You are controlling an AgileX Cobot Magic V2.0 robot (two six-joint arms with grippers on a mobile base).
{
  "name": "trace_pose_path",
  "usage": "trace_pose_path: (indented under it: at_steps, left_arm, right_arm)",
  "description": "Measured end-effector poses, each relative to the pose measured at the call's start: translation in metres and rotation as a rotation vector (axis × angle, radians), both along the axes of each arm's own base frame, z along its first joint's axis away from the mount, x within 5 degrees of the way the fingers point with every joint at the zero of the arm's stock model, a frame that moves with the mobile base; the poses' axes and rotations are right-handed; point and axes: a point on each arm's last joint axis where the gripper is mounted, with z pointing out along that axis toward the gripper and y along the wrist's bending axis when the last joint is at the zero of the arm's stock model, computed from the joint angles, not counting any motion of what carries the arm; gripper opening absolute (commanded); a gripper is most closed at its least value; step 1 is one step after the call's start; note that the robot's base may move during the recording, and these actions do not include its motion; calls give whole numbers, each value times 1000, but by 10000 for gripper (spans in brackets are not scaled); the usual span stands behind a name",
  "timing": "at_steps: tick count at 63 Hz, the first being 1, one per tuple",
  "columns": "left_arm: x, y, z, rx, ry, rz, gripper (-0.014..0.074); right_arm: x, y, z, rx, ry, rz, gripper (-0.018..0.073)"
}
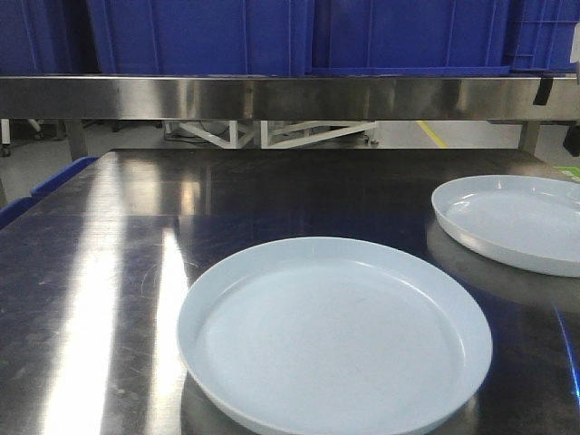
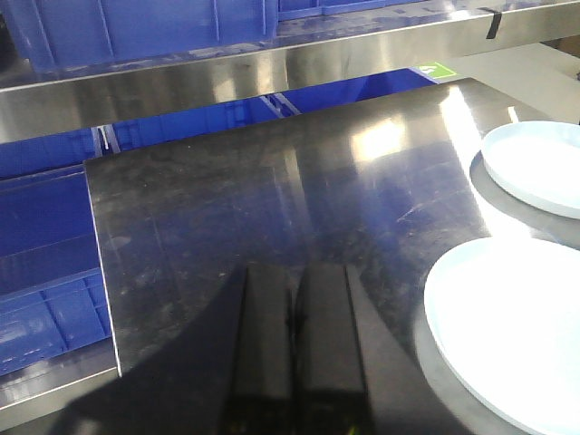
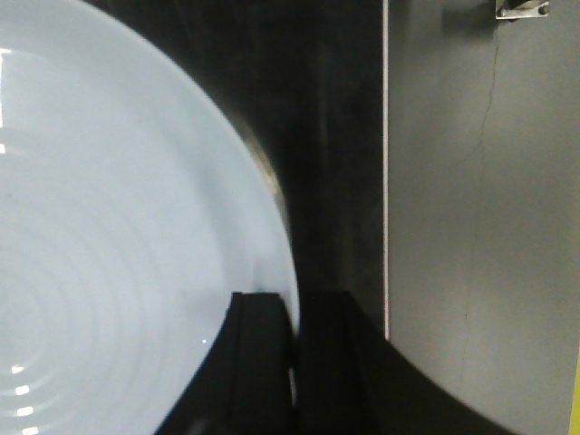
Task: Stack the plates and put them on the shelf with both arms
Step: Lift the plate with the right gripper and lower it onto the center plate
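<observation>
Blue crates (image 1: 199, 36), their insides hidden, stand on the shelf (image 1: 272, 98) above the steel tabletop (image 1: 109, 272). On the tabletop lie the near plate (image 1: 333, 340) and, further right, the far plate (image 1: 517, 217). The right gripper (image 3: 294, 362) pinches the far plate's rim. The left gripper (image 2: 292, 335) hangs over bare tabletop with its fingers pressed together.

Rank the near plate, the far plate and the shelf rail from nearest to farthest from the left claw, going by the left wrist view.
1. Near plate, on the tabletop just right of the left claw.
2. Far plate, farther back on the right.
3. Shelf rail, beyond the tabletop's far edge, across the top.
</observation>
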Motion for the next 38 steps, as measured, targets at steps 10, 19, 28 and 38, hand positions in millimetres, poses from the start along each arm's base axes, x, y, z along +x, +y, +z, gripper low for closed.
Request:
trace_pose_path:
  at_steps: [10,19,28,38]
  left_arm:
    - [0,0,0,0,0,0,84]
    - [0,0,0,0,0,0,84]
    - [0,0,0,0,0,0,84]
    - [0,0,0,0,0,0,84]
  right_arm:
    - [-5,1,28,-8,-56,4,57]
    - [-14,1,69,-25,-152,8,57]
    - [-29,5,117,-27,-246,12,57]
    - [-58,29,157,43,-316,105,57]
